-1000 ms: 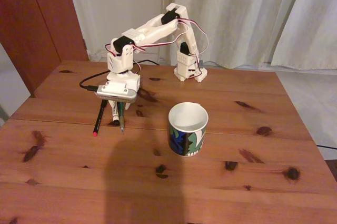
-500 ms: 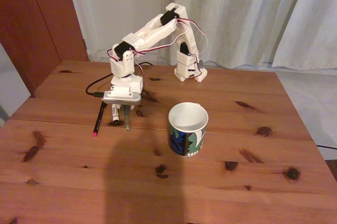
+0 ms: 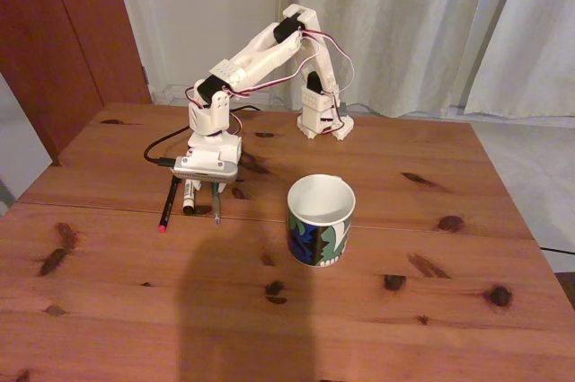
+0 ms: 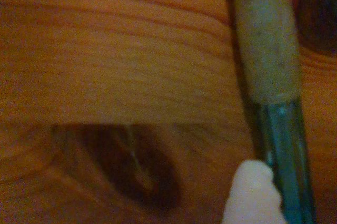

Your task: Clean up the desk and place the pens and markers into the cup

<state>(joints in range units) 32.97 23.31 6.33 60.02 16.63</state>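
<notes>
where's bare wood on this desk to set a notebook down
In the fixed view, the desk is bare in front of and right of the cup, and along the near left. It is crowded at back left, where the end effector sits over the pens.

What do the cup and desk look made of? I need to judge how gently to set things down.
The cup: probably glazed ceramic, with a smooth white inside and a printed blue-green pattern. The desk: wood, likely pine planks, showing reddish grain and dark knots.
</notes>
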